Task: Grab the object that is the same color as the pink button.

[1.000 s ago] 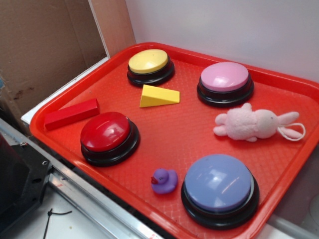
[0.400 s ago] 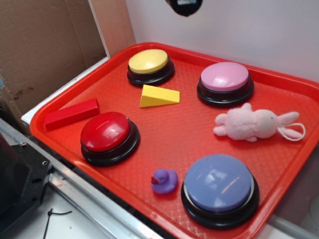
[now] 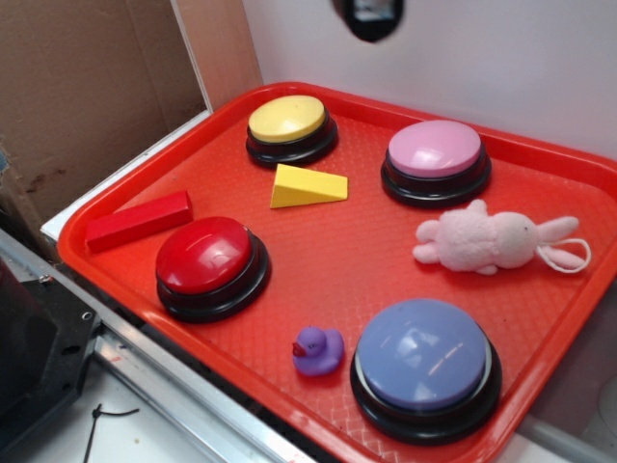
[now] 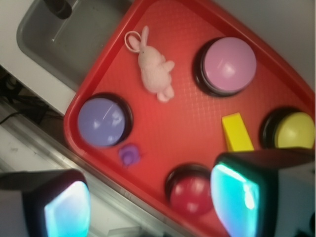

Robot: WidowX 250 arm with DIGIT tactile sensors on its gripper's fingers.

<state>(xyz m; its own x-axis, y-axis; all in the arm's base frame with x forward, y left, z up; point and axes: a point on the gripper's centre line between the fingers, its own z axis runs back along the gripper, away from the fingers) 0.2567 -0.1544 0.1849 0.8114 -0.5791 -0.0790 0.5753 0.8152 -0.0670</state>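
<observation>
A small fluffy pale-pink plush bunny (image 3: 487, 239) (image 4: 154, 69) lies on its side on the red tray (image 3: 357, 260), right half, ears and loop string toward the right rim. Just behind it stands the pink button (image 3: 435, 160) (image 4: 229, 65) on a black base. My gripper (image 3: 368, 16) shows only as a dark part at the top edge of the exterior view, high above the tray's back. In the wrist view my gripper (image 4: 150, 202) is open, its two cyan-padded fingers wide apart with nothing between them, far above the tray.
Also on the tray: a yellow button (image 3: 289, 126), yellow wedge (image 3: 307, 186), red block (image 3: 139, 221), red button (image 3: 209, 264), purple duck (image 3: 318, 349) and lavender-blue button (image 3: 425, 367). Cardboard wall (image 3: 87, 96) at left, a grey sink basin (image 4: 64, 34) beyond the bunny's side.
The gripper has come into the exterior view at the top edge and dropped slightly lower. Nothing on the tray has moved.
</observation>
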